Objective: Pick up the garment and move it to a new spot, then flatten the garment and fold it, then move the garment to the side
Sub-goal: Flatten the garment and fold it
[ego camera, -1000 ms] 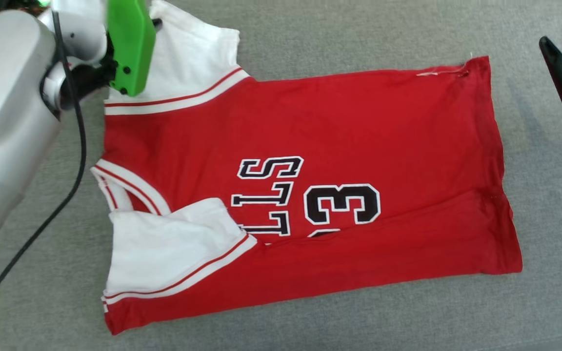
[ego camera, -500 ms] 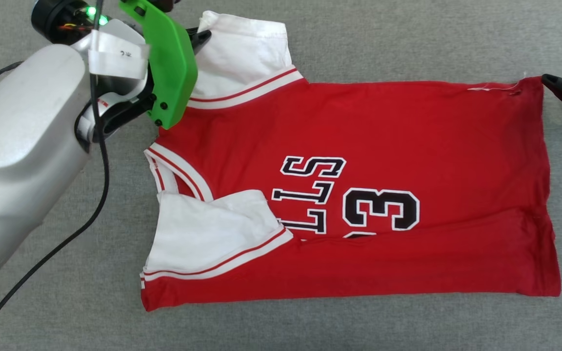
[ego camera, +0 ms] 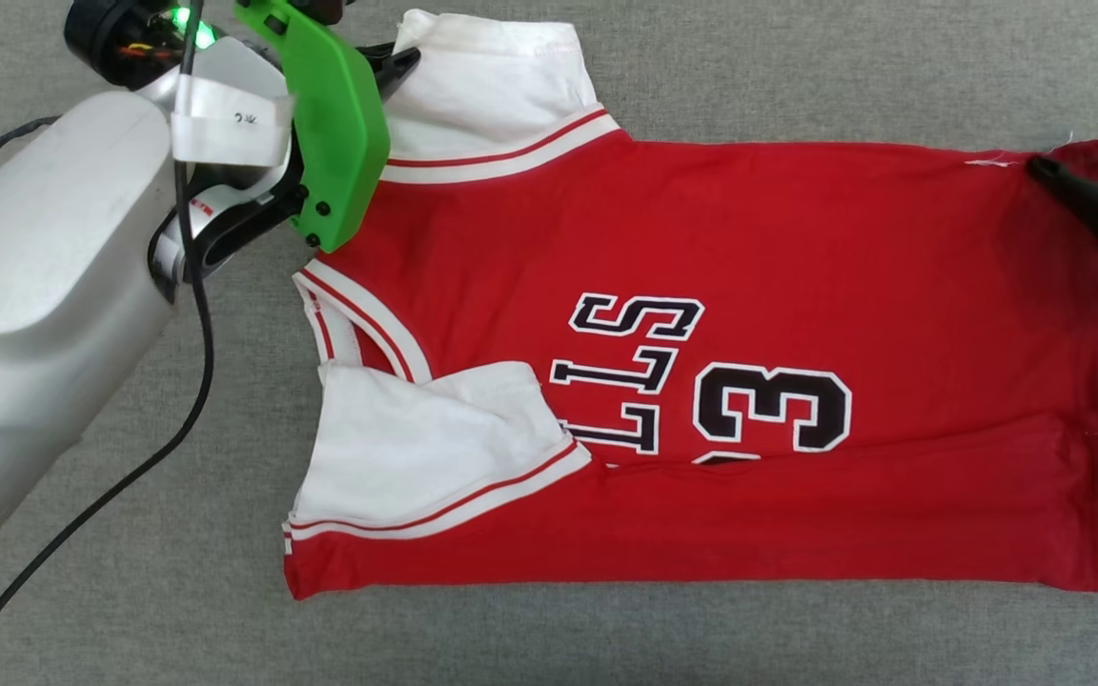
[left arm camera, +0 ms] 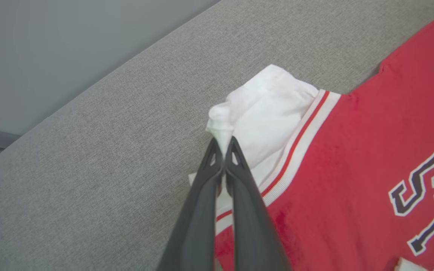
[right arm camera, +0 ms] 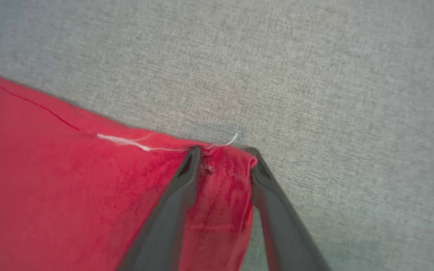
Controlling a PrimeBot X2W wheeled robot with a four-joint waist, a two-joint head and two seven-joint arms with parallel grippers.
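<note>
Left gripper (left arm camera: pixel 222 147): clenched. Your two dark fingers are pressed together on a pinch of the white sleeve (left arm camera: pixel 266 109) at its outer edge, and the cloth puckers up just above the tips. In the head view that arm's green housing (ego camera: pixel 335 133) overlaps the shoulder end of the garment (ego camera: pixel 749 248). A black cable (ego camera: pixel 192 362) trails down beside the pale forearm.

Garment: it lies face up on the grey fabric surface (ego camera: pixel 797 67), stretched lengthwise across your head view, collar end left and hem right. The red-and-white striped neck trim sits just below the green housing. The second white sleeve (ego camera: pixel 416 448) is folded inward over the chest, its striped cuff touching the black white-outlined lettering (ego camera: pixel 635 372). The number "3" (ego camera: pixel 773 407) sits just right of the letters, sideways to you. A long fold along the near edge covers the lowest characters.

Right gripper (right arm camera: pixel 224 154): at the far hem corner (right arm camera: pixel 224 180). The jaws stand apart, one finger on each side of the bunched red cloth. A loose white thread (right arm camera: pixel 126 141) runs along the edge up to the fingertips. The wrist view is soft here, but the fingers merely bracket the corner and do not grip it yet.
</note>
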